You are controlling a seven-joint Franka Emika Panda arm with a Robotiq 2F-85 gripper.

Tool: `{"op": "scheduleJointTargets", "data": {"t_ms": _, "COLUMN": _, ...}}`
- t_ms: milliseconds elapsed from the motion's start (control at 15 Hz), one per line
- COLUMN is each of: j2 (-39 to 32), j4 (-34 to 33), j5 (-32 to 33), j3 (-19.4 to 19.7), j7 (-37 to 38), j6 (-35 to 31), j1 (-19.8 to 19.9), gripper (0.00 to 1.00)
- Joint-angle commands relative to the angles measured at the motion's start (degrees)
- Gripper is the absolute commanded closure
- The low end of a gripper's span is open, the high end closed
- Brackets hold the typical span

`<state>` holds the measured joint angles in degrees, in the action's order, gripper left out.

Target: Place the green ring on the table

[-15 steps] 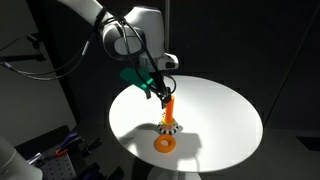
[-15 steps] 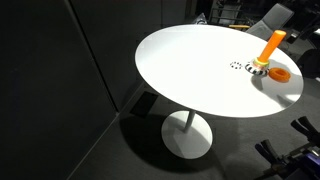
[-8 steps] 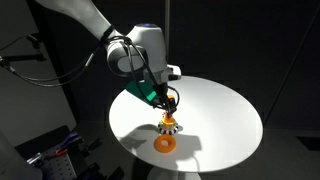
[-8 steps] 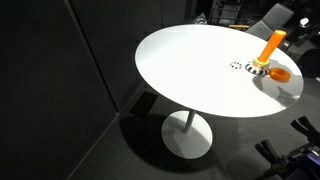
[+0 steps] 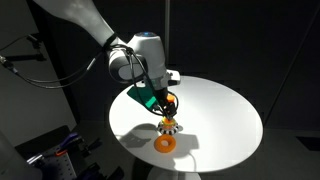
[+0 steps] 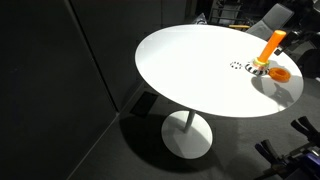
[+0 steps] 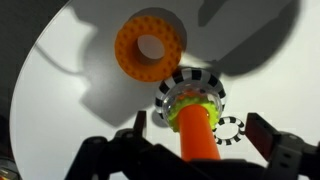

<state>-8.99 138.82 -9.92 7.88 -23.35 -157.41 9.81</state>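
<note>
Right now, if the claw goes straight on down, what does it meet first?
Probably the orange peg: it stands between the fingers of the open claw, pointing at the palm. The fingers themselves look set to land beside the green ring at its base, though depth is unclear.

The table [image 5: 220, 110] top looks smooth and matt — the orange ring [image 7: 125, 48] bumpy plastic.

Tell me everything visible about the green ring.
The green ring is a small pale yellow-green band, plastic by its look. It lies flat, threaded on the orange peg at its foot, nested within the striped base. The peg hides its middle. It does not rest on the table itself. The open end effector straddles the peg; no contact with the ring shows.
</note>
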Motion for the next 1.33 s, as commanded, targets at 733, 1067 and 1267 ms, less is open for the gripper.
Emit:
{"op": "scheduleJointTargets", "data": {"t_ms": 733, "j2": -5.87, "j4": -0.84, "j5": -1.14, "j3": -4.90, "j7": -0.70, "j6": -7.48, "j1": 2.93, "gripper": 0.00}}
{"op": "scheduleJointTargets", "data": {"t_ms": 1067, "j2": -8.69, "j4": -1.12, "j5": -0.71, "j3": -8.33, "j7": -0.56, "j6": -12.10, "j1": 6.15, "gripper": 0.00}}
{"op": "scheduleJointTargets", "data": {"t_ms": 1267, "j2": -10.10, "j4": -1.30, "j5": -0.30, "j3": -10.50, "j7": -0.53, "j6": -13.52, "j1": 8.31, "gripper": 0.00}}
